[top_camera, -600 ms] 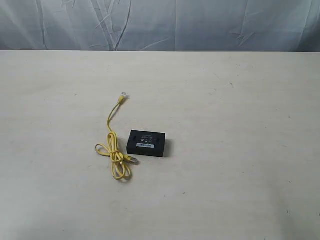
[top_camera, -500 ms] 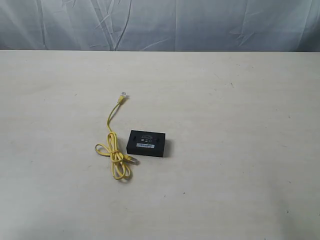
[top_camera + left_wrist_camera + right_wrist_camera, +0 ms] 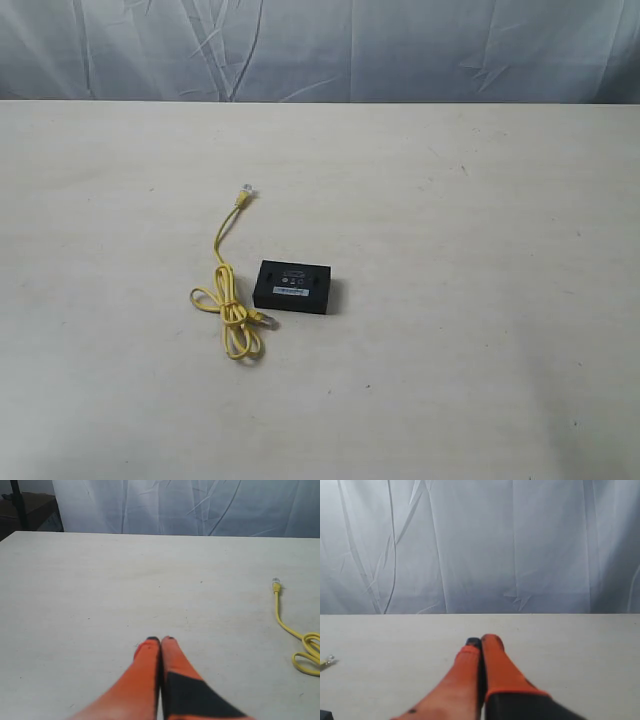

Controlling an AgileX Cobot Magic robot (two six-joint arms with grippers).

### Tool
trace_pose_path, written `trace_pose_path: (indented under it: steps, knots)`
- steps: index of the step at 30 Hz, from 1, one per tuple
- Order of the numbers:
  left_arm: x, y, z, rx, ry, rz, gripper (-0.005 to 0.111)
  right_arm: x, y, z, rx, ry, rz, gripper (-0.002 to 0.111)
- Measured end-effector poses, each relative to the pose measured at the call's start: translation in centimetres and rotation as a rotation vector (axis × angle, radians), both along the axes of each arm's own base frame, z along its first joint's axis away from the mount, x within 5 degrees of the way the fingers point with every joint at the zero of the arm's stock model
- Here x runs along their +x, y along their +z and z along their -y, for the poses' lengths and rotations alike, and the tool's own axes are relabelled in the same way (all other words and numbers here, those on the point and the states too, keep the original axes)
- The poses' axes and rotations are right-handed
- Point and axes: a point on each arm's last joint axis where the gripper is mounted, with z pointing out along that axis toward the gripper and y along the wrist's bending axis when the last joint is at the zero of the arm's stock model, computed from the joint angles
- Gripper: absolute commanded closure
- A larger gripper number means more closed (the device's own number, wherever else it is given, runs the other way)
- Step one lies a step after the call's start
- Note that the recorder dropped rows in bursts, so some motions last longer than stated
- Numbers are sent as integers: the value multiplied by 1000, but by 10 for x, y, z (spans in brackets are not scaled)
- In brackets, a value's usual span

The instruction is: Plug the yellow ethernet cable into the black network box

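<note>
The black network box (image 3: 294, 287) lies flat near the middle of the table, white label strip up. The yellow ethernet cable (image 3: 230, 300) is bundled in loops just left of the box; one clear plug (image 3: 268, 321) rests by the box's front-left corner and the other plug (image 3: 245, 190) lies farther back. The left wrist view shows the cable (image 3: 300, 640) and its far plug (image 3: 275, 583) off to one side. My left gripper (image 3: 160, 640) is shut and empty, away from the cable. My right gripper (image 3: 481, 641) is shut and empty too. Neither arm appears in the exterior view.
The pale table (image 3: 480, 250) runs back to a wrinkled grey-white cloth backdrop (image 3: 400, 50). A dark stand (image 3: 20, 505) shows beyond the table's corner in the left wrist view.
</note>
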Motion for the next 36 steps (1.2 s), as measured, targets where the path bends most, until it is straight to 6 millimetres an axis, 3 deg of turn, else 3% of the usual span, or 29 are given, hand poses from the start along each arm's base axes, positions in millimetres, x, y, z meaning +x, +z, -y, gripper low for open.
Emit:
trace_pose_path:
  steps: [15,24,36]
  knots:
    - [0,0,0,2,0,0,107,0,2,0,3,-2,26,108]
    - [0,0,-3,82,7,0,107,-2,18,1,26,-12,199,108]
    - [1,6,-3,107,9,68,107,-3,23,2,33,-15,252,108]
